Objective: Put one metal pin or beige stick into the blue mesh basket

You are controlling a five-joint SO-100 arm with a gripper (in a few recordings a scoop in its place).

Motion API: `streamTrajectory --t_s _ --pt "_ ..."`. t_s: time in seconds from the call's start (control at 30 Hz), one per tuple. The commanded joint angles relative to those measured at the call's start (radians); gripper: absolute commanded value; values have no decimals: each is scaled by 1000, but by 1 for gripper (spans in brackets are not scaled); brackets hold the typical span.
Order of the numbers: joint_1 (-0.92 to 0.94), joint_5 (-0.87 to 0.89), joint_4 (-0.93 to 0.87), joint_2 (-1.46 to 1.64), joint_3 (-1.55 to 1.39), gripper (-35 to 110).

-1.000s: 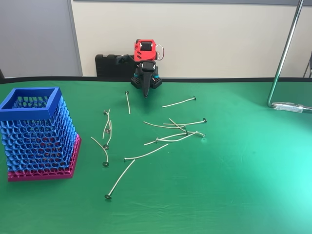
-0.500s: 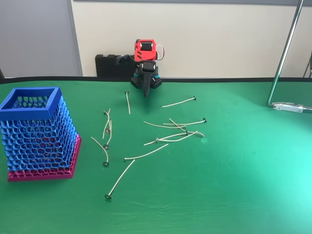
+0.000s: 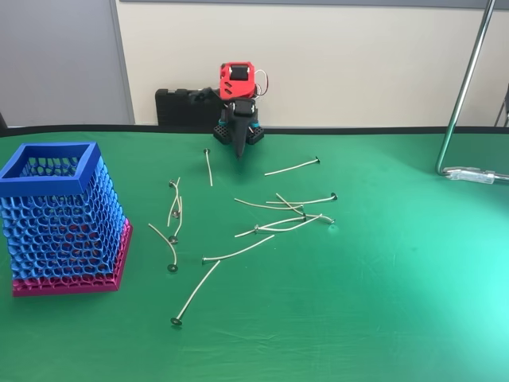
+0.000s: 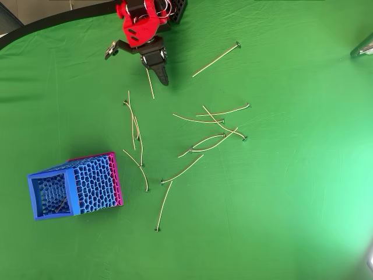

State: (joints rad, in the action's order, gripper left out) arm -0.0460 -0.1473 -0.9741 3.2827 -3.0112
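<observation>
Pins [image 3: 238, 253] scattered on cloth; tool [image 3: 238, 153] apparently closed, empty.

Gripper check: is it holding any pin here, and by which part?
Nothing is held. The gripper has its jaws together, pointing down near the arm's base, with the pins lying loose on the green table.

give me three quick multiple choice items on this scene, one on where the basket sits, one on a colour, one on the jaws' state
1. In the fixed view, the blue mesh basket stands
A. left of the pins
B. right of the pins
C. behind the arm

2. The basket's base is
A. yellow
B. magenta-pink
C. white

3. The gripper is
A. shut on a pin
B. wide open
C. shut, holding nothing

Key: 1 A, basket at the picture's left, pins mid-table. 2 B, pink band under the mesh. 3 C, jaws meet in a point above the cloth.
</observation>
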Motion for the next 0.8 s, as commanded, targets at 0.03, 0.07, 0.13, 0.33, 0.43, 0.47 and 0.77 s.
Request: streamTrajectory --t_s 0.03,0.07,0.13,0.33,0.43,0.47,0.77 --pt "-8 0 -6 -69 97 0" --pt "-11 2 -14 -84 114 0" --pt "-20 5 -38 -114 153 0" --pt "-35 17 -64 -227 265 0" --pt "-35 8 -72 -305 330 0" --pt "-35 -2 -80 -348 356 0" --pt "-43 -97 -46 -732 620 0"
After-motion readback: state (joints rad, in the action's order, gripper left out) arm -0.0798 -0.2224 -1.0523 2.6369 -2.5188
